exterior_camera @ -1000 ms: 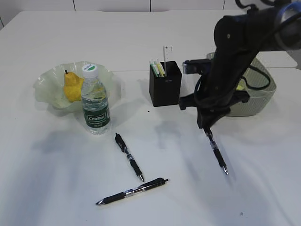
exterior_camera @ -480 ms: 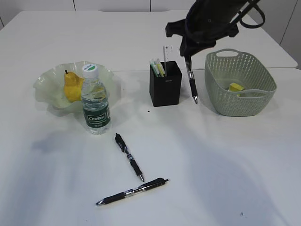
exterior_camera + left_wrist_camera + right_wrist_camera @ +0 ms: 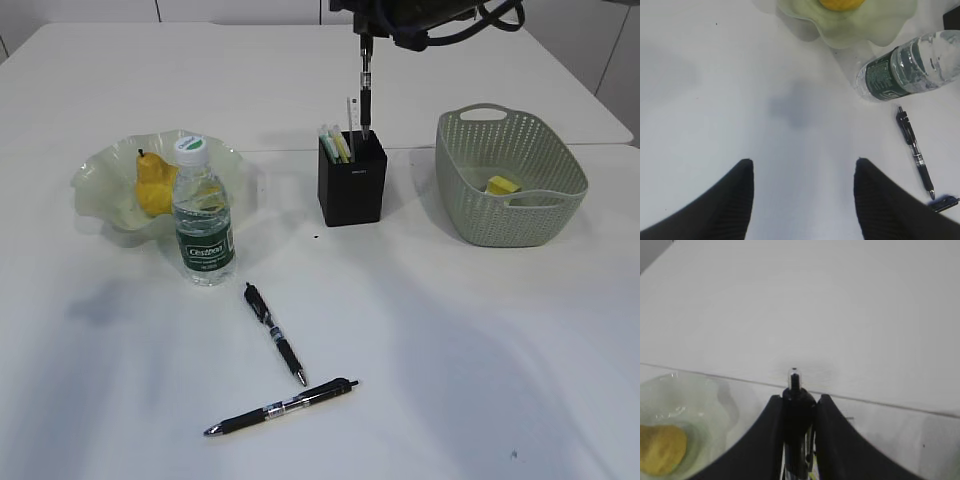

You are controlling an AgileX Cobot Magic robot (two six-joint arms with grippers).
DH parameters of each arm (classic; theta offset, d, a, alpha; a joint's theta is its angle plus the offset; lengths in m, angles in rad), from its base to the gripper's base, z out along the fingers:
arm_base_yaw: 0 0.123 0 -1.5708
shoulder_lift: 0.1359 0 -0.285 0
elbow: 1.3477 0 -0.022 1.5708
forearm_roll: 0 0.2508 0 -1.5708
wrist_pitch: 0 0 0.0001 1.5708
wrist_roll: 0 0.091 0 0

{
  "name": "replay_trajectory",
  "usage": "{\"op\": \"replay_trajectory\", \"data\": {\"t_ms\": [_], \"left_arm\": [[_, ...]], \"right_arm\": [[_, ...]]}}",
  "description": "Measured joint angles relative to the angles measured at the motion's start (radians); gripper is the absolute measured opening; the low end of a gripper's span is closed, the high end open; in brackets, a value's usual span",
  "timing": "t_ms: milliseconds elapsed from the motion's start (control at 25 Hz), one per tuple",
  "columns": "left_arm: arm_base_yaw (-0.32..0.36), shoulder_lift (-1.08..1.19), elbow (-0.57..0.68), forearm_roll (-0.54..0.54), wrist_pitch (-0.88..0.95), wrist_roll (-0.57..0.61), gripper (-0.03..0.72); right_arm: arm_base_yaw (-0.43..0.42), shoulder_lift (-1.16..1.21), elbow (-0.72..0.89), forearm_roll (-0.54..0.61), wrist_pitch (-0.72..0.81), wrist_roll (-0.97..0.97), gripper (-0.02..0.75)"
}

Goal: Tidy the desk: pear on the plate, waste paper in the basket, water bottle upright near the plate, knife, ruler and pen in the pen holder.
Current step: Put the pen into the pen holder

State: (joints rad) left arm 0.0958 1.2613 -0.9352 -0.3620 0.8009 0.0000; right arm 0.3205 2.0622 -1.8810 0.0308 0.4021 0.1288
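Resting in the ruffled translucent plate (image 3: 100, 180), the yellow pear (image 3: 152, 185) sits beside the upright clear water bottle (image 3: 204, 214), while the left gripper (image 3: 802, 170) hovers open and the right gripper (image 3: 798, 402) clamps a black pen (image 3: 366, 85) vertically over the square pen holder (image 3: 352, 185).

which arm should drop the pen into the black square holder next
Right. The right gripper already grips a black pen upright directly above the black square pen holder; the left gripper hangs open, far from it.
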Motion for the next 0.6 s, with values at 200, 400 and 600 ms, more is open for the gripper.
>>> {"op": "replay_trajectory", "data": {"t_ms": [200,400,600], "left_arm": [[0.000,0.000,0.000,0.000,0.000,0.000,0.447],[0.000,0.000,0.000,0.000,0.000,0.000,0.447],[0.000,0.000,0.000,0.000,0.000,0.000,0.447]], "right_arm": [[0.000,0.046,0.000,-0.002,-0.151,-0.002,0.125],[0.000,0.097,0.000,-0.005,-0.220,-0.002,0.125],[0.000,0.148,0.000,-0.005,-0.234,-0.002,0.125]]}}
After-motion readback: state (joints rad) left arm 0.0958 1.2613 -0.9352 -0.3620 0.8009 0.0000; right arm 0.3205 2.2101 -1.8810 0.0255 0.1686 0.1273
